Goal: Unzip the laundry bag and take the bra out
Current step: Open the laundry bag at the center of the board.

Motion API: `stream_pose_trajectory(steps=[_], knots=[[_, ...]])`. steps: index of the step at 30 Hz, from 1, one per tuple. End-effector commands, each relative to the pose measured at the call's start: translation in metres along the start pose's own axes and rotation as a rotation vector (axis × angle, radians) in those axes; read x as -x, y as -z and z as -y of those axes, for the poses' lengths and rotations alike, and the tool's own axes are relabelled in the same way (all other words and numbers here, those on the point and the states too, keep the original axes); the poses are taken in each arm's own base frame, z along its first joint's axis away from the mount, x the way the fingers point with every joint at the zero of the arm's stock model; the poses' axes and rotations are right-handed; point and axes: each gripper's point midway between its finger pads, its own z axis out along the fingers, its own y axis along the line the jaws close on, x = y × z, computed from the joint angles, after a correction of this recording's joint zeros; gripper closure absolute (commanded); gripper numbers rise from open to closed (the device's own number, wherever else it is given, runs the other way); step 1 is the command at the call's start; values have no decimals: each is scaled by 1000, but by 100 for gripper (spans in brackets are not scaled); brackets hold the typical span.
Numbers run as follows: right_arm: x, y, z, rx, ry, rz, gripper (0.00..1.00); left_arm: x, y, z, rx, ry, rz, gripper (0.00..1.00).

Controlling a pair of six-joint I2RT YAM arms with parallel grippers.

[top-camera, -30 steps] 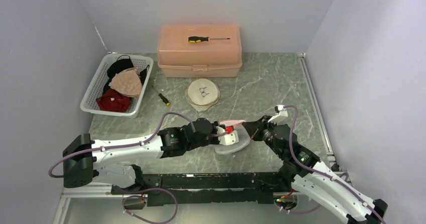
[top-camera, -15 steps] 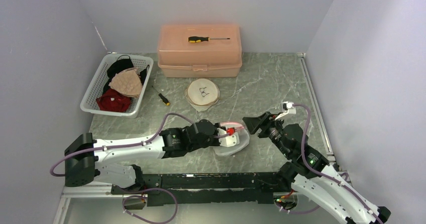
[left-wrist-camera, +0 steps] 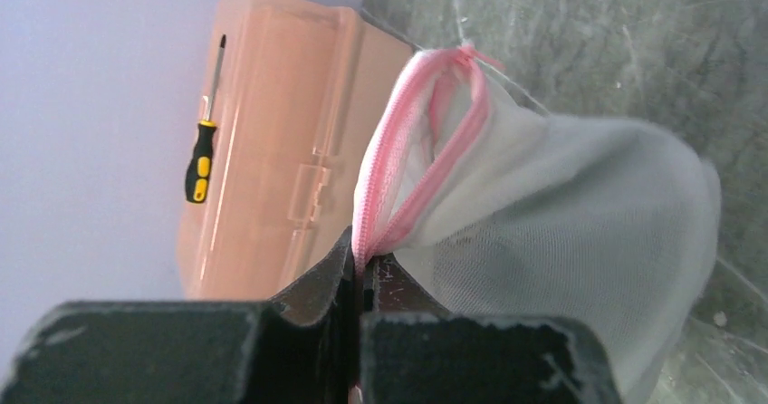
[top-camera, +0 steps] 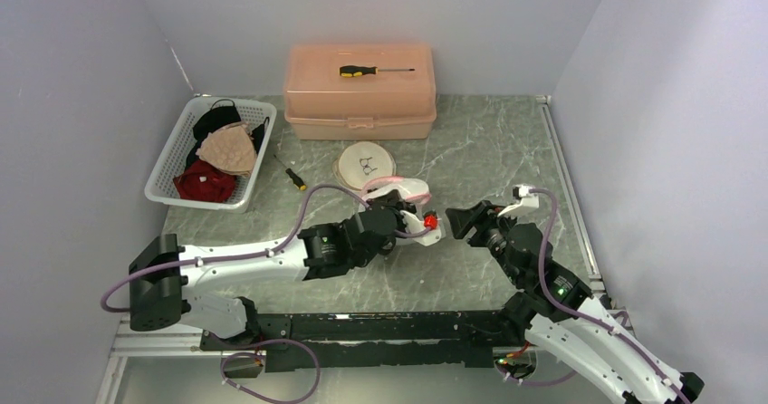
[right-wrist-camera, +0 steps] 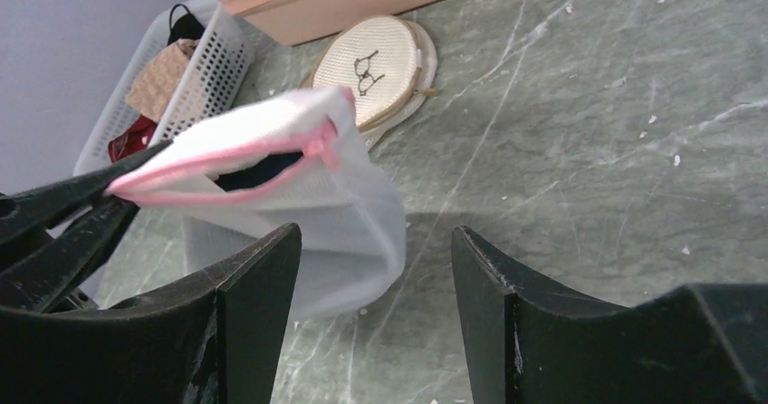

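The laundry bag [top-camera: 398,189], white mesh with a pink zipper [left-wrist-camera: 408,164], hangs off the table from my left gripper [top-camera: 401,212]. That gripper [left-wrist-camera: 362,264] is shut on the pink zipper edge, and the mesh body [left-wrist-camera: 561,205] sags to the right. The zipper mouth gapes, and something dark [right-wrist-camera: 258,173] shows inside; I cannot tell whether it is the bra. My right gripper [top-camera: 456,218] stands open just right of the bag and touches nothing. Between its fingers [right-wrist-camera: 376,241] only the bag [right-wrist-camera: 299,196] and the table show.
A white basket [top-camera: 168,164] with garments stands at the back left. A pink toolbox [top-camera: 360,105] with a yellow-handled screwdriver [top-camera: 376,70] on its lid is at the back. An embroidery hoop [top-camera: 366,166] and a small screwdriver [top-camera: 292,176] lie behind the bag.
My right gripper has opened, let go of the bag and drawn back to the right. My left gripper has lifted the bag off the table and carried it away from the front edge.
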Motion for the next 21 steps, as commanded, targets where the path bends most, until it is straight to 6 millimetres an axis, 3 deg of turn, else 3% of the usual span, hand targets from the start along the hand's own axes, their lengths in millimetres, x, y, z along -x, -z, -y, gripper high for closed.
stream_pose_trajectory(steps=[1,5,9,11,15,21], knots=[[1,-5,4,-12,7,32,35,27,-1,-26,120,2,61,97],[-10,-7,8,-11,4,11,36,8,-4,12,79,52,13,93],[-16,-7,9,1,0,2,35,-16,-1,60,10,117,-66,66],[-16,-6,10,-3,2,1,35,-20,5,75,-8,134,-87,58],[-10,-4,10,-11,14,7,35,-12,14,83,-33,149,-74,40],[-6,0,8,-14,49,-8,35,18,34,61,-48,277,2,36]])
